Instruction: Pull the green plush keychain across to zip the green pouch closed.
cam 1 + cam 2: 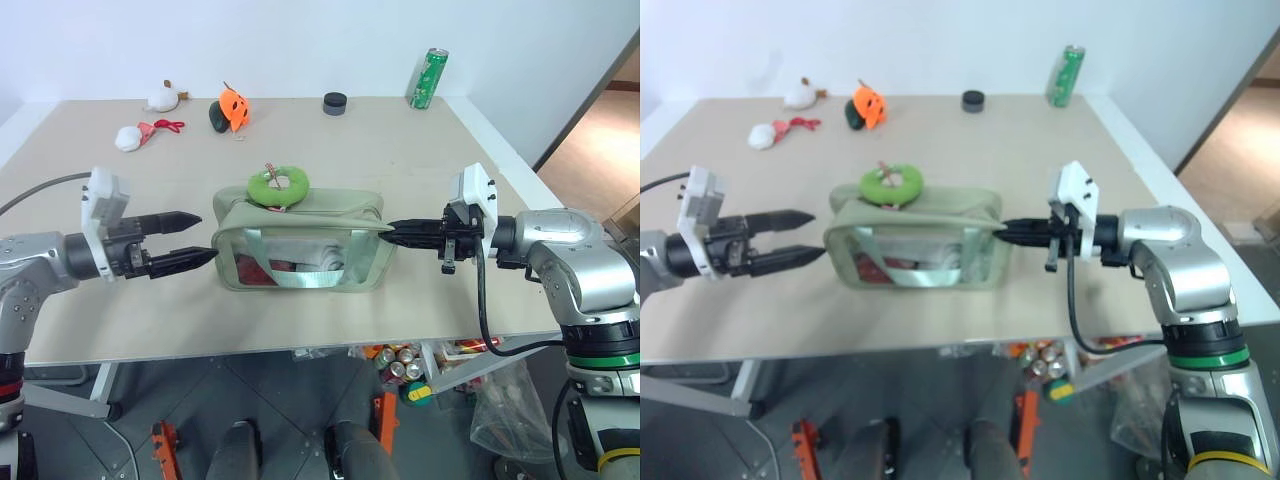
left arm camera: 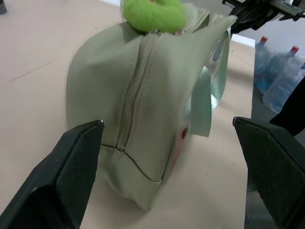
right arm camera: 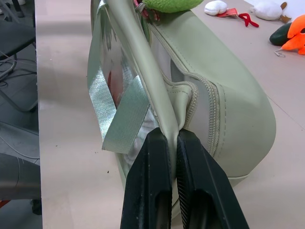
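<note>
The beige rectangular table (image 1: 420,160) carries every item. At its near centre stands the large sage-green fabric pouch (image 1: 300,245) with a clear plastic front window, upright, its top zipper running lengthwise between the two arms. In the left wrist view the stretch of zipper at the left end appears closed, so the remaining travel is judged to lie on the right side.

The right gripper (image 3: 172,143) is pinched shut on the pouch's top front edge at its right end. This hold is judged to anchor the pouch, so that a pull on the slider does not drag the whole pouch across the table.

The left gripper (image 1: 205,238) stands just off the pouch's left end with its two black fingers spread wide. It holds nothing and touches nothing.

The small lime-green round plush keychain (image 1: 278,187) with a tan centre rests on top of the pouch, near the middle of the zipper line and slightly left of centre. It is free of both grippers. The next step is judged to be a grasp on this keychain.
</note>
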Controlling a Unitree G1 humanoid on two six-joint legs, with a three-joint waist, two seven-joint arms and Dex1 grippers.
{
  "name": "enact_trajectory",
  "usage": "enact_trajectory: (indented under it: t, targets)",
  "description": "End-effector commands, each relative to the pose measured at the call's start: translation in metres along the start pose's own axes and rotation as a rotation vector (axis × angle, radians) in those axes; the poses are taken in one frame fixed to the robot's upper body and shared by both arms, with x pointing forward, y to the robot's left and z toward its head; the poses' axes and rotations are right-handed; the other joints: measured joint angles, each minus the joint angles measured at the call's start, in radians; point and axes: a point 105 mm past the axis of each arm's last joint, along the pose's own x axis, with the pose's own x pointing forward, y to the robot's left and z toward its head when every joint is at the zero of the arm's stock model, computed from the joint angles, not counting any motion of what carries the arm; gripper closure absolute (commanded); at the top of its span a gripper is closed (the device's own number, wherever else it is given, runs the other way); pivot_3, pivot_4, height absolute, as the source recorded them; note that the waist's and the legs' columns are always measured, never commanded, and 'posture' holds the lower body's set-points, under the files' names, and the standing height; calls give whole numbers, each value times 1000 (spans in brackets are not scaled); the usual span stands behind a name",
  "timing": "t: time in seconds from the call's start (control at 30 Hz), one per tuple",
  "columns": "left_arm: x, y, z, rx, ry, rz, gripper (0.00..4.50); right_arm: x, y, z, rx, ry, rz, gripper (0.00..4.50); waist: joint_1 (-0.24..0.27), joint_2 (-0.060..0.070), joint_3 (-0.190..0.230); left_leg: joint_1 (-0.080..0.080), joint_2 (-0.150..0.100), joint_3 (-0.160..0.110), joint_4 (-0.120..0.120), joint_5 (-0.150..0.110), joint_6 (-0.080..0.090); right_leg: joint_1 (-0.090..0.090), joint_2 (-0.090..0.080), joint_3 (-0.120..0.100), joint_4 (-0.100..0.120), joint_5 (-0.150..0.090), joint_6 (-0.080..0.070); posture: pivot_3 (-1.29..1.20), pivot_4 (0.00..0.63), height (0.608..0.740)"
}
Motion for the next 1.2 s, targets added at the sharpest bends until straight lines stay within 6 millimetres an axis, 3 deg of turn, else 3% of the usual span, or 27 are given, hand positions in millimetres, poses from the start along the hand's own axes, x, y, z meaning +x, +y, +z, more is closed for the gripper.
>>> enact_trajectory:
  t: [0.03, 0.07, 0.17, 0.53, 0.87, 1.2]
  targets:
    - [5, -1, 4, 40, -4, 0, 13, -2, -1, 8, -34, -5, -5, 4500, 0, 0, 0, 0, 0, 0, 0, 0, 0, 0, 0, 0, 0, 0, 0, 0, 150, 740]
    - [7, -1, 4, 40, -5, 0, 13, -2, -1, 8, -34, -5, -6, 4500, 0, 0, 0, 0, 0, 0, 0, 0, 0, 0, 0, 0, 0, 0, 0, 0, 150, 740]
    - [12, 6, 5, 33, -30, 28, 708, -3, -1, 7, -33, -1, -10, 4500, 0, 0, 0, 0, 0, 0, 0, 0, 0, -1, 0, 0, 0, 0, 0, 0, 150, 740]
    - [16, 5, 18, 55, -75, 42, 4416, -4, -1, 6, -28, 3, -18, 4500, 0, 0, 0, 0, 0, 1, 0, 0, 0, -1, 1, 1, 0, 0, 1, 0, 150, 740]
    - [20, 7, 18, 68, -60, 68, 4416, -3, -5, 7, -10, -23, -33, 4500, 0, 0, 0, 0, 0, 1, 0, 0, 0, -1, 1, 1, 0, 0, 1, 0, 150, 740]
    - [23, 6, 18, 67, -61, 62, 4500, -17, -1, 19, 55, -90, -23, 1101, 0, 0, 0, -1, 0, 1, 0, 0, 0, -1, 0, 1, 0, 1, 2, 0, 150, 740]
